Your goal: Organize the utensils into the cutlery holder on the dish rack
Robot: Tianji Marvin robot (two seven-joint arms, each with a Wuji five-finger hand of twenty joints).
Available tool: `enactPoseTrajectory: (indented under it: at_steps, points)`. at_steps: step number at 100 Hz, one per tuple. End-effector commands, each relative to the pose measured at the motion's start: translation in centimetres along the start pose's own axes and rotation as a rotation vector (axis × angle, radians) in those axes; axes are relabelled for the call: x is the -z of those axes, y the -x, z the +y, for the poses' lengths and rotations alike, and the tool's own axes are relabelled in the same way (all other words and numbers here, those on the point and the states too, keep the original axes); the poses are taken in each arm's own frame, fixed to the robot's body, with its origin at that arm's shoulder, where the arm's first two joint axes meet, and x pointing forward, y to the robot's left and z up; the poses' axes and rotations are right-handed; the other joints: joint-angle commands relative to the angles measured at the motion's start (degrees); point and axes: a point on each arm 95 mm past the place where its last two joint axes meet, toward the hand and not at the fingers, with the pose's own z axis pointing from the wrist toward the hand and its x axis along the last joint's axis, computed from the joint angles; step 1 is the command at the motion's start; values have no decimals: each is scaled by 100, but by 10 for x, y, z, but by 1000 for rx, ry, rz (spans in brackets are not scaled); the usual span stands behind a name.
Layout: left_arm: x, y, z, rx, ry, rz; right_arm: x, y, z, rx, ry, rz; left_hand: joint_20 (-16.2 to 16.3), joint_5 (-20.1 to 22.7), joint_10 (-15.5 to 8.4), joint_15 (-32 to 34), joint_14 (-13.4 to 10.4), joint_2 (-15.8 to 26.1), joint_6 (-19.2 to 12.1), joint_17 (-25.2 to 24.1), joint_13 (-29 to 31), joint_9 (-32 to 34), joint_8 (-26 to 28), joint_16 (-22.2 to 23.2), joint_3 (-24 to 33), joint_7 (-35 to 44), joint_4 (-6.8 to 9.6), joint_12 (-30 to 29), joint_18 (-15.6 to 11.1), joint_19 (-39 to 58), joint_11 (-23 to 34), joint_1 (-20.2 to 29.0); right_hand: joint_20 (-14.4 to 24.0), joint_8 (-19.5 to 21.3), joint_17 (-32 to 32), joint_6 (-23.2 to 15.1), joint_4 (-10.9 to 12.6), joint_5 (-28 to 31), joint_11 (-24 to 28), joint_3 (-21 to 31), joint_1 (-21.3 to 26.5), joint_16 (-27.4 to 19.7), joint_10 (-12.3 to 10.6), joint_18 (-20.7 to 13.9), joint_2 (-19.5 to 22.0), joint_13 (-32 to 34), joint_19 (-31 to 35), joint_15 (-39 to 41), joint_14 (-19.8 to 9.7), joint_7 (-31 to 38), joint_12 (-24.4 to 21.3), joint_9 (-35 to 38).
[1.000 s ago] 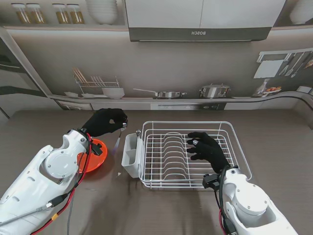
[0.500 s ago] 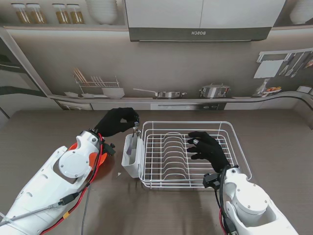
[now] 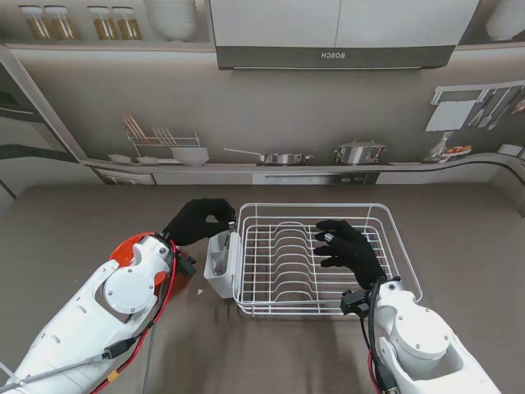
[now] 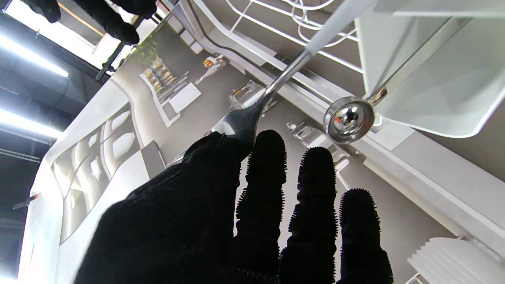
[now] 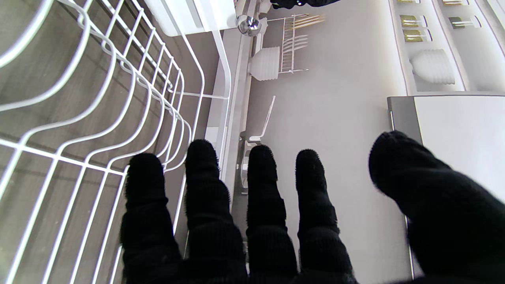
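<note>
My left hand (image 3: pixel 201 220) is shut on a white-handled utensil (image 4: pixel 284 75), pinching its metal head with the handle (image 4: pixel 339 17) pointing down at the white cutlery holder (image 3: pixel 220 263). The hand hangs over the holder's far end, on the left side of the white wire dish rack (image 3: pixel 328 283). I cannot tell whether the handle tip is inside the holder (image 4: pixel 434 79). A metal utensil with a small round head (image 4: pixel 349 118) stands in the holder, also seen as the round head (image 5: pixel 248 23). My right hand (image 3: pixel 349 250) hovers open over the rack's right half, fingers (image 5: pixel 201 177) spread.
An orange plate (image 3: pixel 123 246) lies left of the holder, mostly hidden under my left arm. A small white scrap (image 3: pixel 201 291) lies on the table near the holder. The kitchen backdrop rises behind the table's far edge.
My left hand has carried the utensil rightward from between the orange plate and the cutlery holder to over the holder, and the forearm now covers most of the plate. The right hand has not moved.
</note>
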Motion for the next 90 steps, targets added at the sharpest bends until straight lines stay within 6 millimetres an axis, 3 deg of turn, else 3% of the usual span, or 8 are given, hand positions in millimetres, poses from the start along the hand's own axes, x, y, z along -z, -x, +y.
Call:
enactPoseTrajectory:
  at_steps: [1,19,44,57,63,71,79,90]
  points:
    - [3,4,9,-9,30,-17,1,1,-4,-7,-14,0,44,429,48,-125,45,320,-213,-168,-153,-167,81,-65,-199,265,360,42,-205,-186,-74,387,-20,-104,18,-11,66,74,-34,-28,-128,72,6,149,122,143,9,37,64,-39,-46,99]
    - [7,8,13,-31,48,-25,1,1,-3,-7,-13,0,23,525,224,-472,67,418,-156,-337,-471,-549,-164,-270,-612,-135,527,-548,-308,-487,-407,576,-20,-104,21,-10,66,79,-33,-28,-129,73,0,145,122,152,10,41,64,-39,-45,102]
    - [14,11,13,-95,87,-29,1,1,-4,-7,-15,0,-47,590,320,-926,28,246,-35,-488,-736,-999,-845,-556,-869,-1076,528,-1593,-294,-876,-569,598,-20,-105,20,-7,66,80,-35,-29,-128,74,-2,147,124,157,10,43,62,-42,-44,103]
    - [16,12,12,-115,96,-28,1,2,-4,-8,-18,-2,-25,396,363,-1125,18,142,151,-525,-868,-1234,-989,-667,-1060,-1791,539,-2831,-299,-1042,-494,475,-21,-104,17,-9,67,81,-31,-29,-125,74,6,148,121,151,9,41,70,-41,-42,110]
    - [17,13,11,-121,100,-26,1,2,-4,-8,-18,-2,-59,286,390,-1299,10,147,277,-558,-964,-1365,-1158,-766,-1162,-2192,558,-3006,-308,-1177,-633,196,-21,-104,12,-14,67,83,-32,-30,-127,74,-1,144,120,152,7,41,60,-40,-42,109]
    - [18,13,11,-124,101,-24,1,2,-4,-8,-18,-2,-36,286,430,-1438,16,223,449,-595,-1079,-1527,-1015,-846,-855,-2969,547,-3189,-305,-1334,-715,-381,-20,-103,17,-4,66,85,-30,-29,-128,75,3,141,119,156,9,44,67,-38,-41,111]
    - [18,13,10,-124,100,-22,1,2,-5,-9,-19,-2,-26,202,465,-1561,27,295,573,-630,-1170,-1712,-1244,-899,-488,-3396,764,-3356,-294,-1501,-844,-909,-21,-104,13,-6,67,81,-30,-29,-125,75,5,146,123,157,7,44,66,-40,-41,111]
    - [19,13,9,-126,95,-18,1,2,-5,-9,-19,-3,-49,-43,501,-1752,27,312,651,-667,-1286,-1940,-1454,-995,-622,-3603,723,-3563,-259,-1737,-1006,-1307,-19,-103,19,-7,66,83,-31,-32,-128,73,4,150,120,148,11,40,60,-39,-41,112]
